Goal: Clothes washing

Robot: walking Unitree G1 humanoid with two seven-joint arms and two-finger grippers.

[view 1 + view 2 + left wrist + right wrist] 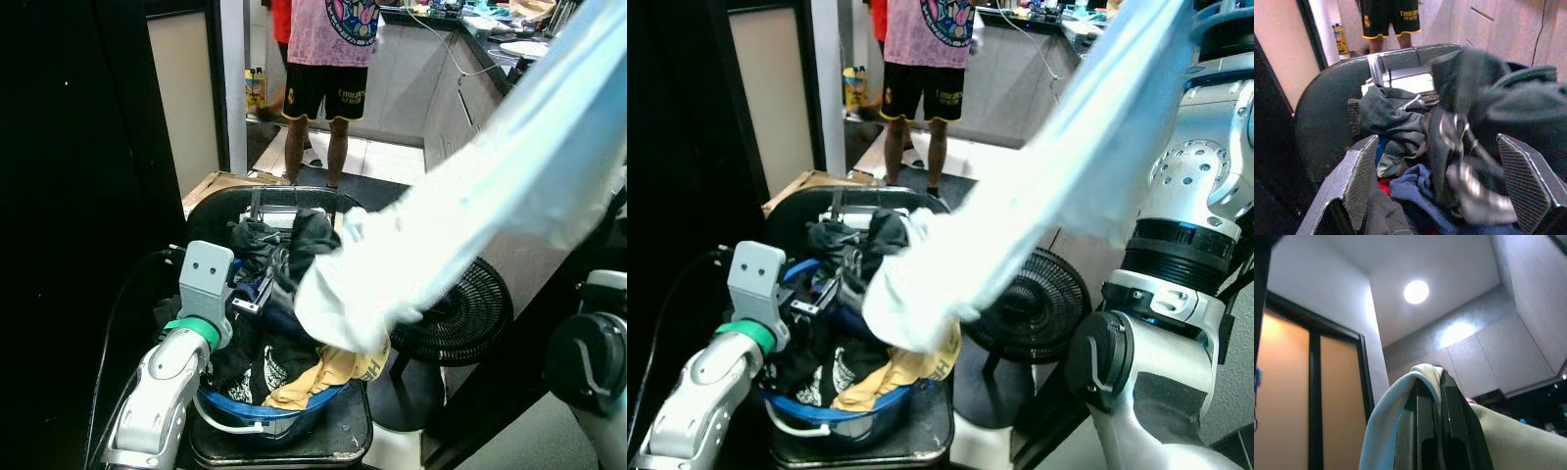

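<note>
Right end effector (1431, 382) pinches pale shirt (470, 225) high to clear basket (265, 411); left end effector (1444, 186) spread wide over dark clothes (1488, 112).

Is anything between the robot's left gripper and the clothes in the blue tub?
Nothing visible. The open left gripper is right at the clothes piled in the tub, its fingers on either side of them. The white shirt hangs off to the right.
</note>
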